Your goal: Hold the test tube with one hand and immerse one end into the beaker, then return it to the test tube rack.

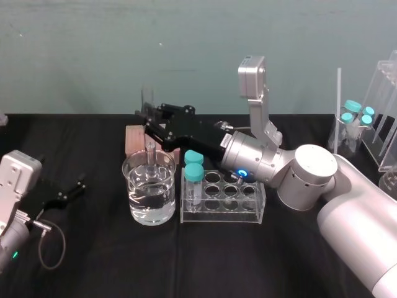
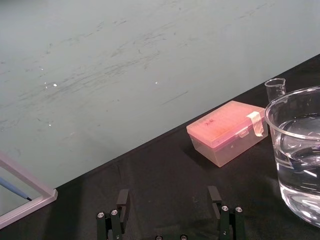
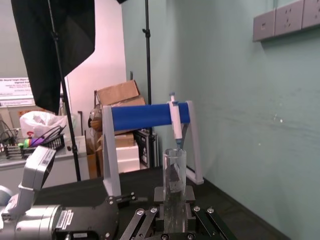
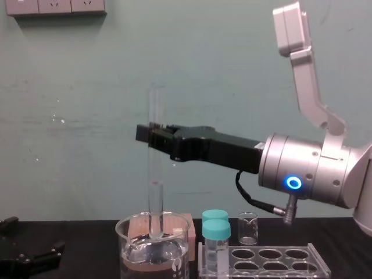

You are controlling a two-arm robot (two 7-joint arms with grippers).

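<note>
Test tube upright over beaker, gripped on its upper part by right pincer, jaws closed on glass. I judge vertical hold keeps round end aimed straight down. Lower end inside beaker mouth, near water line; I cannot tell if wetted. Test tube rack just beside beaker; two teal-capped vials at its beaker-side end, likely obstacle on return. Pink box behind beaker. Left pincer spread wide, empty, idle on worktop, well apart.

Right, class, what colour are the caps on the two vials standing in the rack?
Teal. The caps show best in the chest view.
</note>
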